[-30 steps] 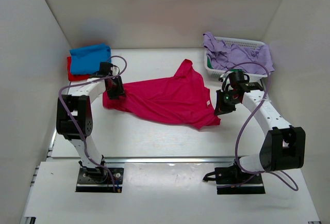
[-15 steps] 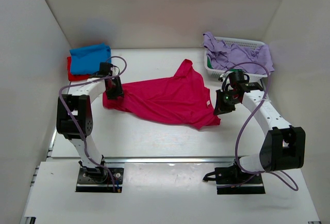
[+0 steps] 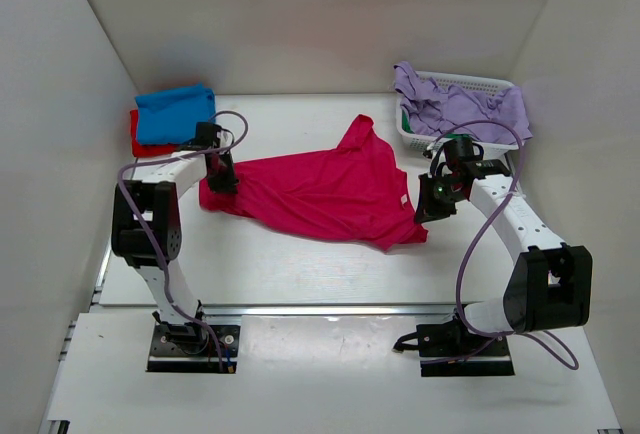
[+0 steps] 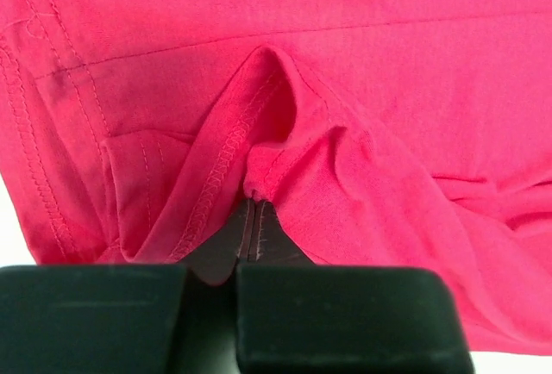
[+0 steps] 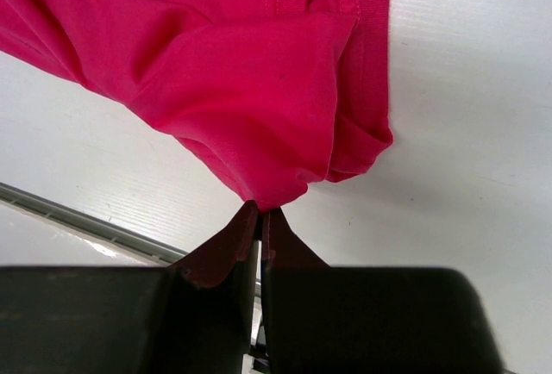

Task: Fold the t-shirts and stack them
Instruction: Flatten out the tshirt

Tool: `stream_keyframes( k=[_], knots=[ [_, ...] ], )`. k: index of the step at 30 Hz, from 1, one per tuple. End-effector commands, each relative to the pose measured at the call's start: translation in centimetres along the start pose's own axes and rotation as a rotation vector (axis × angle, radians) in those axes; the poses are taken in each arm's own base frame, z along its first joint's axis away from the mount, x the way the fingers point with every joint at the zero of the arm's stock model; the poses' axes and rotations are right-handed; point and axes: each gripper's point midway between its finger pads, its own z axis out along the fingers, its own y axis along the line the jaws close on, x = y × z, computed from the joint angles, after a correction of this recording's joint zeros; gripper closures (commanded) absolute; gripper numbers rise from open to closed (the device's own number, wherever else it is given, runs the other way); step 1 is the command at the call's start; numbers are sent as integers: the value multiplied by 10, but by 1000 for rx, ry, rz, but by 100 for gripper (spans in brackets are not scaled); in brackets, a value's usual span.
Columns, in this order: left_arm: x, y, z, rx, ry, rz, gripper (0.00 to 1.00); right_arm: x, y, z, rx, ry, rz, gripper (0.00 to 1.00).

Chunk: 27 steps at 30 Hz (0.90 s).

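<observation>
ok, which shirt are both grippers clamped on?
The crimson-pink t-shirt spread mid-table: the left gripper pinches one end, the right gripper the other. The blue t-shirt and red t-shirt sit stacked far left, untouched.

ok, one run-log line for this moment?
stage: grasp | left tool: shut on crimson t-shirt edge | right tool: shut on its corner | blue t-shirt on red t-shirt, far left

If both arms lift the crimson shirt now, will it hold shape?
Probably floppy: the crimson shirt puckers at the left gripper. It would likely sag between that and the right gripper. Thin cloth, so probably light.
</observation>
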Motion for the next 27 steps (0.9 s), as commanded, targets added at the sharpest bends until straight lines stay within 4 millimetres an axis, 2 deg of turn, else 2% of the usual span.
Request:
stream_keyframes(
  k=[1,2,3,5,6,9,11,12,13,15,16,18,19,21,22,24,25,27],
  knots=[
    [-27,-17,-33,58,-94,14,100,-3,5,-2,-10,-18,-1,99],
    [-36,-16,-42,60,-121,9,100,-7,6,-4,-10,-31,-8,100],
    [-33,-17,-43,62,-111,10,100,-8,5,-5,2,-37,-11,99],
    [-49,-20,-63,76,-166,2,100,-15,5,-12,13,-56,-24,100],
    [-49,-23,-68,79,-169,6,100,-18,3,-14,22,-66,-19,100],
    [-68,-25,-97,73,-247,1,100,-35,1,-35,39,-129,-25,100],
    [-83,-27,-123,72,-314,1,100,-54,0,-55,62,-195,-41,100],
    [-92,-28,-137,70,-352,-2,100,-57,-3,-59,72,-207,-41,100],
    [-93,-28,-144,64,-364,-4,100,-72,1,-76,82,-257,-61,100],
    [-109,-32,-179,78,-464,-2,100,-100,7,-115,93,-370,-88,100],
    [-116,-26,-192,46,-511,-24,100,-109,9,-128,107,-409,-93,100],
    [-138,-27,-243,55,-669,-50,100,-146,23,-194,119,-587,-138,100],
    [-144,-27,-258,55,-713,-48,100,-156,31,-208,123,-631,-154,100],
    [-163,-32,-317,70,-839,-62,100,-177,60,-265,127,-810,-231,100],
    [-163,-32,-324,50,-842,-57,100,-181,69,-277,120,-856,-254,99],
    [-169,-34,-383,58,-964,-67,100,-183,85,-320,65,-988,-263,100],
    [-168,-31,-399,53,-1000,-74,100,-182,89,-327,39,-1006,-267,100],
    [-161,-21,-447,45,-1105,-96,100,-174,97,-364,40,-1105,-283,100]
  ],
)
